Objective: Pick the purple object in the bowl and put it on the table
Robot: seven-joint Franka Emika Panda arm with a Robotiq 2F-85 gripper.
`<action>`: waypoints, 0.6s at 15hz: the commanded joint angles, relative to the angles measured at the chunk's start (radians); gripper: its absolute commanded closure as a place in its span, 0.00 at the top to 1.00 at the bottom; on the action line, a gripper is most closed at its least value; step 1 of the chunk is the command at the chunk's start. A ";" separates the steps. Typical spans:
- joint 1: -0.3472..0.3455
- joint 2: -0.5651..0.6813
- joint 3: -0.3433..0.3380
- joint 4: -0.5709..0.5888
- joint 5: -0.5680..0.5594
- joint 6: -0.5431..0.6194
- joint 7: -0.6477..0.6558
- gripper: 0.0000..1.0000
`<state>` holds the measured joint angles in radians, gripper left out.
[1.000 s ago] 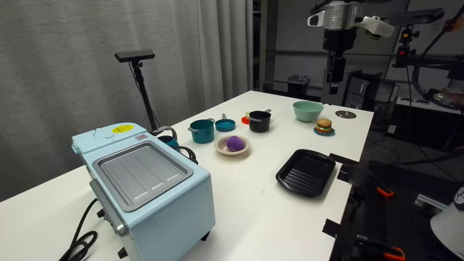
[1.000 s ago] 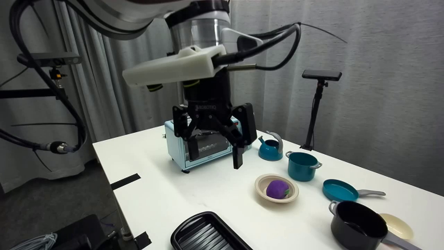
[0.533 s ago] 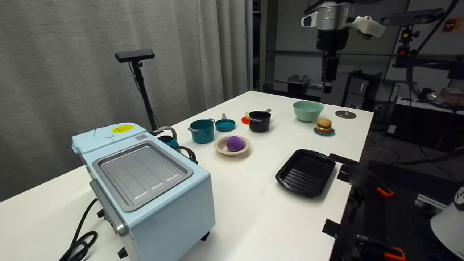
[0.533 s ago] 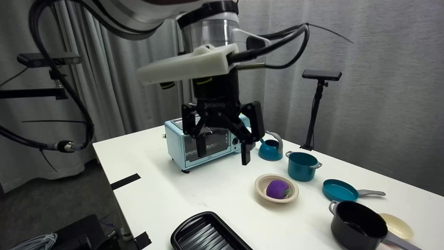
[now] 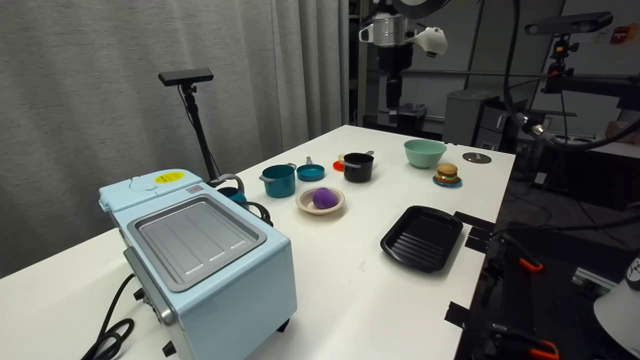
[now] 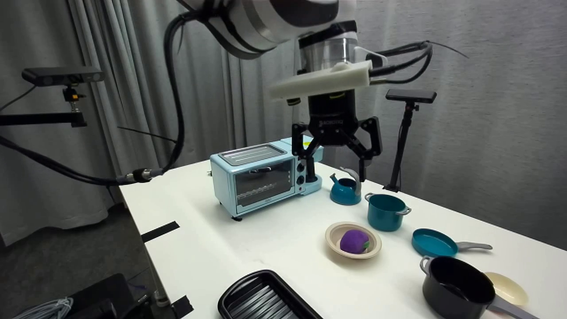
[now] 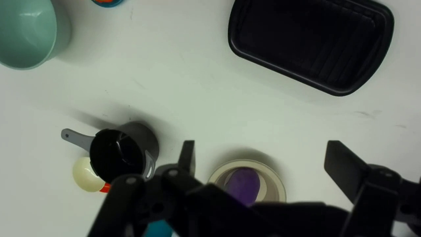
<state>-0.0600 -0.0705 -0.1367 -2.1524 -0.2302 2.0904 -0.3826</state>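
The purple object [image 6: 354, 242] is lying in the cream bowl [image 6: 334, 239], which is resting on the white tabletop [image 6: 274, 248]. Well above it, the fingers [image 7: 343, 170] are hanging wide apart, gripping nothing. In an exterior view, a teal pot [image 6: 385, 213] is standing near the bowl toward the far right, a black pot [image 6: 456, 285] toward the near right; a ridged black tray [image 6: 266, 301] is lying near left, and a light-blue toaster oven [image 6: 266, 181] is sitting far left.
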 commanded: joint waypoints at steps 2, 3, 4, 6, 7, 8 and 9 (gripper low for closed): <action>-0.002 0.279 0.043 0.214 0.044 0.048 -0.029 1.00; -0.003 0.324 0.055 0.242 0.041 0.068 -0.022 1.00; -0.004 0.371 0.068 0.273 0.040 0.085 -0.022 1.00; -0.003 0.470 0.089 0.334 0.029 0.130 -0.005 1.00; 0.000 0.523 0.097 0.369 0.023 0.150 0.006 1.00; 0.004 0.569 0.101 0.402 0.012 0.168 0.019 1.00; 0.008 0.618 0.105 0.440 0.007 0.177 0.033 1.00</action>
<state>-0.0584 0.4009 -0.0424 -1.8511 -0.2085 2.2477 -0.3759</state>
